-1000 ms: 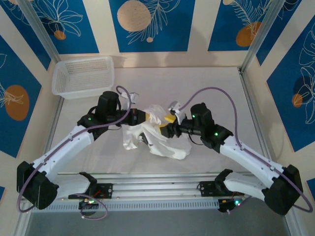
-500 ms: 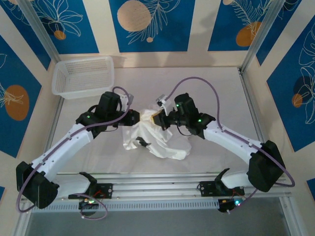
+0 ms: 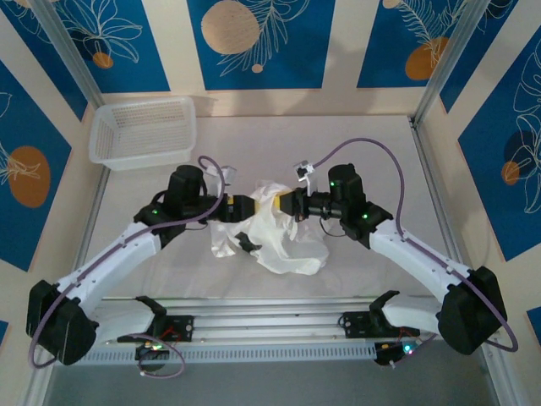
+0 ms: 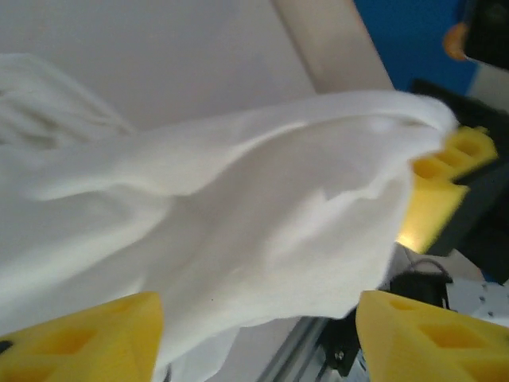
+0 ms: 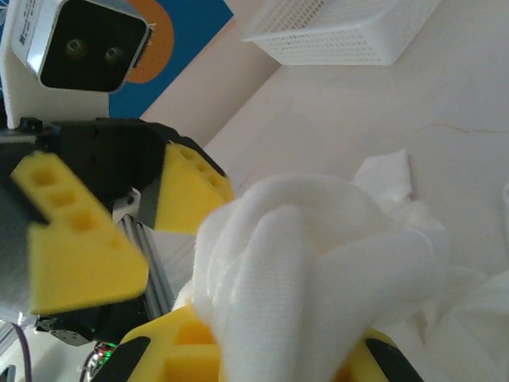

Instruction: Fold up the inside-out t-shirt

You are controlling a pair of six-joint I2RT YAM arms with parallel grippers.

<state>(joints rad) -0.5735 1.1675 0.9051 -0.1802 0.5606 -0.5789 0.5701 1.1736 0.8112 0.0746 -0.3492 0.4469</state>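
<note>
The plain white, thin cotton t-shirt [image 3: 287, 245] lies bunched in a loose heap about the middle of the pale table [image 3: 372, 144], a little closer to the near edge than to the far one. Its lower folds spread on the table surface, and one part of it is drawn up into a peak above the rest. A small dark tag [image 3: 246, 245] shows on the cloth on the side toward the left edge.

The right hand [image 3: 281, 203] is closed on that raised peak. In the right wrist view a thick wad of white fabric sits clamped between its yellow fingers [image 5: 179, 354]. In the left wrist view the cloth runs up to the same yellow fingers and hangs from them in a broad, smooth drape.

The left hand [image 3: 245, 205] faces the right hand from just beside it, over the heap. Its two yellow fingers [image 4: 87, 342] stand spread apart with nothing clamped between them. The hanging cloth crosses in front of them, and I cannot tell whether it brushes them.

A white plastic mesh basket [image 3: 144, 131] sits in the far left corner of the table, well apart from the shirt and both arms.
</note>
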